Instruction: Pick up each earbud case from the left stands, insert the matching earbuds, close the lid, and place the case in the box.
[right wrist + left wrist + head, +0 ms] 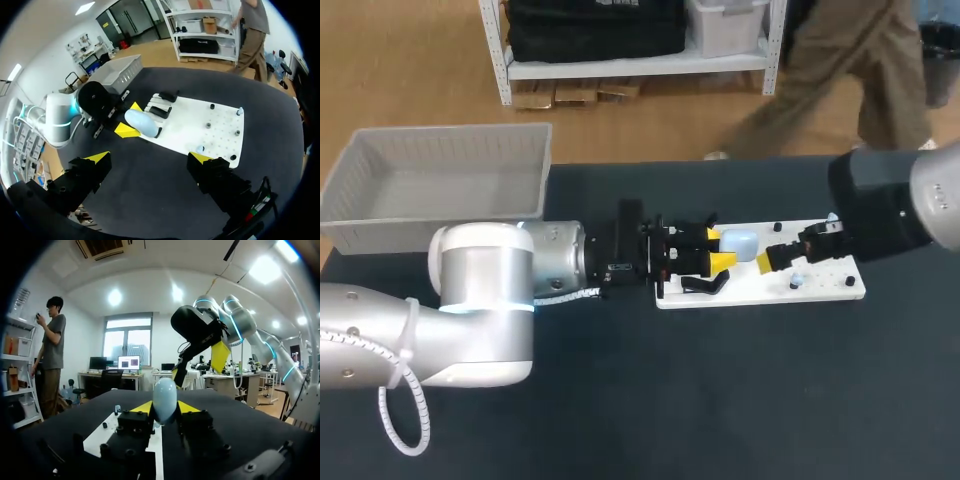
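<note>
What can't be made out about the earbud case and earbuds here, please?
Lid open or shut: the earbud case too small in the head view, no seam visible in the left wrist view.
Earbuds: pale specks on the white board too small in every view.
Stands: head view, left gripper partly covers them.

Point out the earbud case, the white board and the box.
earbud case (740, 243): head view, its pale blue shell.
white board (825, 290): head view, bare surface near its right end.
box (440, 165): head view, its far wall.
</note>
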`<state>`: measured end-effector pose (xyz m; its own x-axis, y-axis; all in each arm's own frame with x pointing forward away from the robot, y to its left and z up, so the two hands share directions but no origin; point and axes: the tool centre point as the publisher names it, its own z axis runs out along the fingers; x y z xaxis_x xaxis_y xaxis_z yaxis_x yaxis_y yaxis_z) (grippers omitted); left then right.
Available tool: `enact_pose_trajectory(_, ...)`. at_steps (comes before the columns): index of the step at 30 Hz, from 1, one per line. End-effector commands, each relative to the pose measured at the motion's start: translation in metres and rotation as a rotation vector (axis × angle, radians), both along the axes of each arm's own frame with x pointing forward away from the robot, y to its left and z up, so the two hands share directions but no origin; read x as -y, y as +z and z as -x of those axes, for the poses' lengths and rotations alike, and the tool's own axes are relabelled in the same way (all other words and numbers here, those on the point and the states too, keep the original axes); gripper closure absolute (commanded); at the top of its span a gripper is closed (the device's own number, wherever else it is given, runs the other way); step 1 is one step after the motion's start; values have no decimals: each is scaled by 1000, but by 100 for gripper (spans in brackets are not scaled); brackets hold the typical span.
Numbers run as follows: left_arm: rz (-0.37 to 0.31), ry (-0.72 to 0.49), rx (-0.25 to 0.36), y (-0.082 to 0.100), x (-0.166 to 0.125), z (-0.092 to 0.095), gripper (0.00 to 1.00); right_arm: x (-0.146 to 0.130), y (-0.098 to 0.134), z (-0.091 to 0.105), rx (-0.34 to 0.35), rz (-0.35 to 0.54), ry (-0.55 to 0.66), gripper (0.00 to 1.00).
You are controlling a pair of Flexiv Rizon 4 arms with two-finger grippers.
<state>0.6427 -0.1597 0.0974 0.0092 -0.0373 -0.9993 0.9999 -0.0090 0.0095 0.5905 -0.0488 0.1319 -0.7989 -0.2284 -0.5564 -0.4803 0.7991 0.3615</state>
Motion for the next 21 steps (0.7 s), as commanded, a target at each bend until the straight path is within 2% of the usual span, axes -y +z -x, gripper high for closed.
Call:
enact_pose_trajectory(1,-1,6,0,0,0,1,100,-6,-5,-8,-14,0,7,0)
enact_pose_trajectory(9,-1,6,0,0,0,1,100,-14,-11,-13,-42,-8,7,0)
enact_pose_trajectory(21,-1,6,0,0,0,1,100,-18,-21,-29,-57,-25,-38,0)
